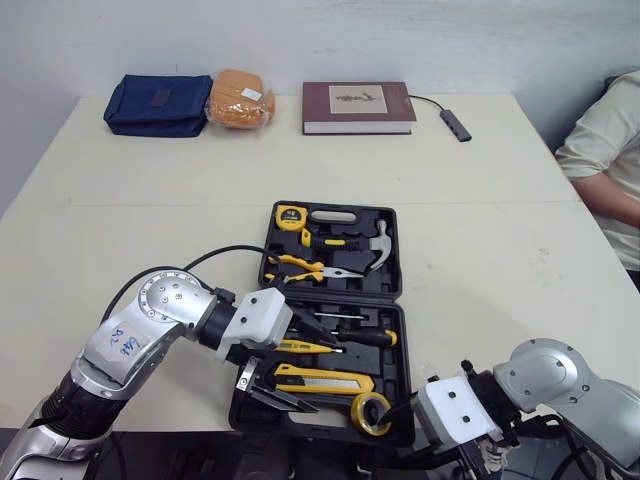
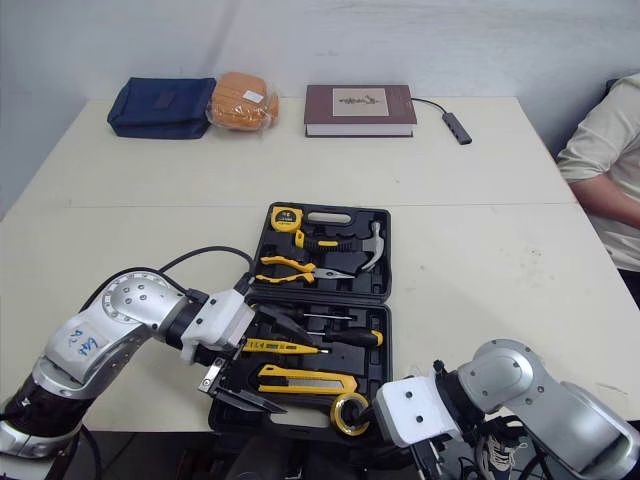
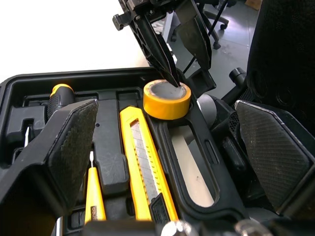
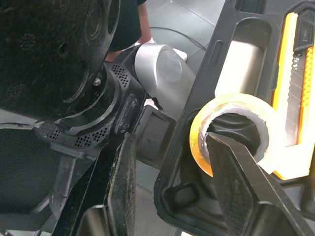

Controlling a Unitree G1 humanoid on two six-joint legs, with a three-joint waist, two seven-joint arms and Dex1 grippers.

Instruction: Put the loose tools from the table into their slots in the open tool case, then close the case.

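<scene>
The black tool case (image 1: 397, 285) lies open near the table's front edge. Its far half holds a tape measure (image 1: 290, 216), a hammer (image 1: 352, 246) and pliers (image 1: 300, 267). In the near half lie a screwdriver (image 1: 365, 337), a yellow utility knife (image 1: 320, 380) and a yellow tape roll (image 1: 372, 412) at the front corner. My left gripper (image 1: 298, 362) hovers open over the near half's left side, holding nothing. My right gripper (image 4: 170, 140) is open at the roll (image 4: 231, 128): one finger dips into the roll's hole, the other stands outside the case's front rim.
At the table's far edge sit a blue pouch (image 1: 158, 103), an orange bag (image 1: 240, 98), a brown book (image 1: 357, 106) and a cabled adapter (image 1: 456, 124). A person's arm (image 1: 605, 160) rests at the right edge.
</scene>
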